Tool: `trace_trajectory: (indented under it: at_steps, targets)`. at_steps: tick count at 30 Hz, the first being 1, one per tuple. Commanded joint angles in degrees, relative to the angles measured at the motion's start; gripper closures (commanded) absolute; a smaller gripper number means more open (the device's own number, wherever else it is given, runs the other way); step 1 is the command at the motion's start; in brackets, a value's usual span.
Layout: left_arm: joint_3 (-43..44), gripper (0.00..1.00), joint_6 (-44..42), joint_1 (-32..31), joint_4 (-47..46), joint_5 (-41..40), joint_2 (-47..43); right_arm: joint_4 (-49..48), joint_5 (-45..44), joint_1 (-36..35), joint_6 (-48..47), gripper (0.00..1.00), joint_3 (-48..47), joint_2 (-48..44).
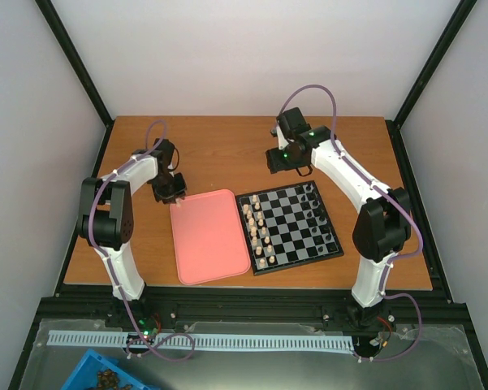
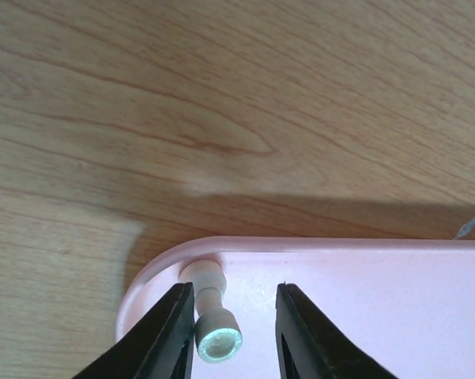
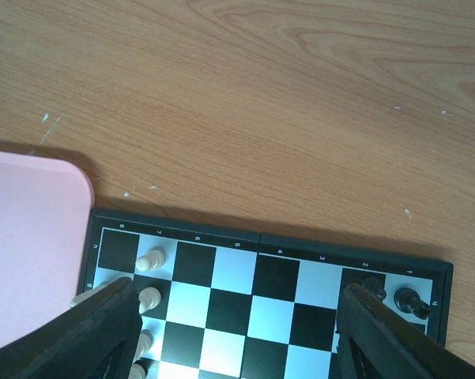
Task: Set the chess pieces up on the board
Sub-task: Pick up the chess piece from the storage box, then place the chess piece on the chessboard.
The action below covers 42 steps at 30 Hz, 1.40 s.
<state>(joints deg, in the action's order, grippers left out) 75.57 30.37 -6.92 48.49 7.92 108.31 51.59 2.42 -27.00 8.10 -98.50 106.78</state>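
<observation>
Cream piece (image 2: 209, 314) at corner rim of pink tray (image 2: 379, 245), inside left gripper (image 2: 233, 296).

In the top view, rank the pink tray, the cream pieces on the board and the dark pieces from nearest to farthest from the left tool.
1. Pink tray: its far-left corner lies under the left tool.
2. Cream pieces: along the board's left edge, beside the tray.
3. Dark pieces: on the board's right side.

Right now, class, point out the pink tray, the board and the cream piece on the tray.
pink tray (image 1: 207, 240): top external view, bare middle of its floor.
board (image 1: 287, 227): top external view, empty centre square.
cream piece (image 2: 209, 303): left wrist view, its narrow stem.
</observation>
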Motion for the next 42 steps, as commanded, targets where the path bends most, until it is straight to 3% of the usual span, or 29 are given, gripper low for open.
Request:
trace_trajectory:
  at_steps: [1,9,16,28,34,42]
  targets:
    - [2.0,0.71,-1.6,-0.4,1.8,0.4,0.4,-0.4,0.2,0.7,-0.5,0.32,0.5,0.4]
    - [1.0,0.77,-2.2,-0.4,2.7,0.4,-0.9,-0.6,0.2,0.8,-0.2,0.32,0.8,0.4]
    - [1.4,0.92,-2.6,-0.4,4.5,1.0,-2.0,-0.6,0.1,0.8,0.1,0.32,1.3,0.5]
    - [3.6,0.94,-1.8,-3.2,8.1,3.0,-5.7,-0.7,-0.5,1.1,-0.2,0.32,0.8,-0.7]
    - [10.9,0.93,3.3,-10.6,7.5,6.5,-2.7,-0.2,-0.8,2.7,-0.8,0.32,0.9,-0.9]
    - [28.0,0.93,5.9,-19.7,10.2,8.4,8.5,0.4,-0.7,5.2,-1.7,0.31,1.5,-1.8]
